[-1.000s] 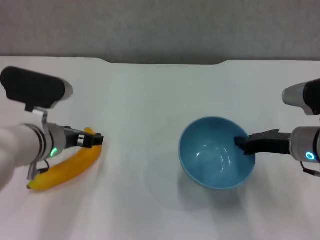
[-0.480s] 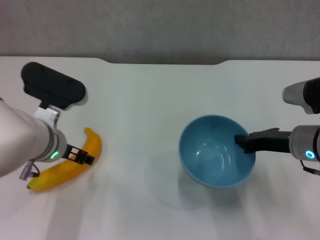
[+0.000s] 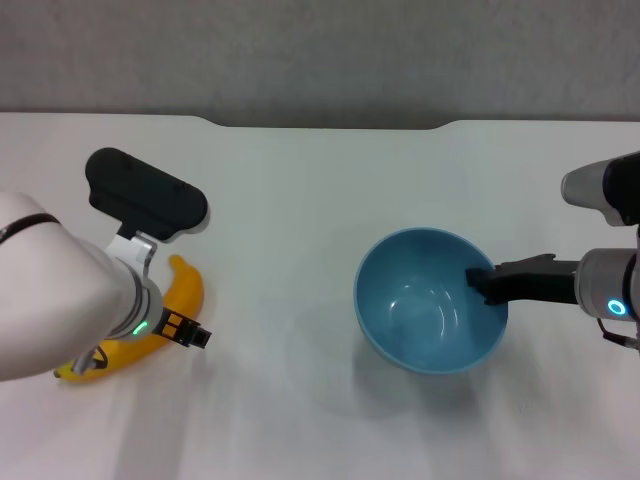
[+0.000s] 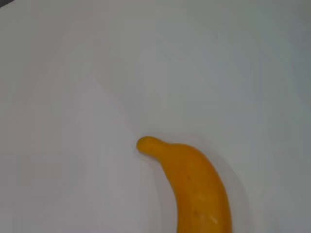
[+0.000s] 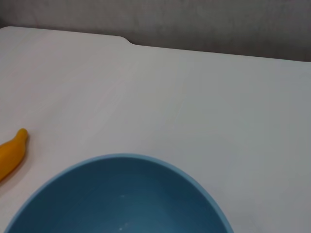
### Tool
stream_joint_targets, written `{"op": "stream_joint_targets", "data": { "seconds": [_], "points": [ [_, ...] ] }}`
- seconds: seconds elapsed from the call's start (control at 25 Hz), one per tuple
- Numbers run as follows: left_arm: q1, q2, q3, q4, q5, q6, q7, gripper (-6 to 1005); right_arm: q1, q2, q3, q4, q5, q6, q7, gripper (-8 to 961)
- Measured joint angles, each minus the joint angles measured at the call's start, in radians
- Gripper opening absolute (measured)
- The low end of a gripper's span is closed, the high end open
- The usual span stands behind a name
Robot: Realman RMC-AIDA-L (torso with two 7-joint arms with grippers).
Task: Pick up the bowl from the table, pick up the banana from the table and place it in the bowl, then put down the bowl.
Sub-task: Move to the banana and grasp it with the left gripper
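A yellow-orange banana (image 3: 186, 290) lies on the white table (image 3: 300, 190) at the left, partly covered by my left arm. My left gripper (image 3: 186, 332) sits low over the banana's middle, at its near side. The left wrist view shows the banana (image 4: 194, 184) with its stubby tip close below the camera. The light-blue bowl (image 3: 425, 320) is at the right, with my right gripper (image 3: 484, 283) shut on its right rim. A faint shadow lies on the table under it. The right wrist view shows the bowl (image 5: 121, 199) close up and the banana (image 5: 12, 153) tip far off.
The table's far edge has a shallow notch (image 3: 330, 125) in front of a grey wall. Bare white tabletop lies between the banana and the bowl.
My left arm has swung in over the banana, and its gripper has moved from the banana's far tip toward me to its middle. The bowl and right gripper have barely moved.
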Motion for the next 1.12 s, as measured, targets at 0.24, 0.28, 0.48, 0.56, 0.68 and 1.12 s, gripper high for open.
{"op": "stream_joint_targets", "data": {
  "seconds": [0.24,0.28,0.48,0.56,0.68,1.12],
  "points": [
    [-0.017,-0.011,-0.004,0.032,0.012,-0.025,0.0,872,0.0,0.0,-0.006,0.012,0.0,0.0,0.0,36],
    [-0.021,-0.013,-0.008,0.046,0.012,-0.034,0.0,872,0.0,0.0,-0.007,0.013,0.0,0.0,0.0,36],
    [-0.046,-0.02,-0.022,0.111,0.008,-0.071,0.0,872,-0.004,0.001,-0.008,0.027,0.0,0.001,0.0,36],
    [-0.05,-0.024,-0.03,0.135,0.009,-0.092,0.0,872,-0.006,0.001,-0.008,0.031,0.0,0.001,0.0,36],
    [-0.047,-0.024,-0.04,0.144,0.01,-0.113,0.0,867,-0.008,0.001,-0.008,0.036,0.0,0.002,0.0,36],
    [-0.035,-0.024,-0.101,0.2,0.012,-0.138,-0.001,840,-0.008,0.002,-0.01,0.038,0.0,0.001,0.0,35]
  ]
}}
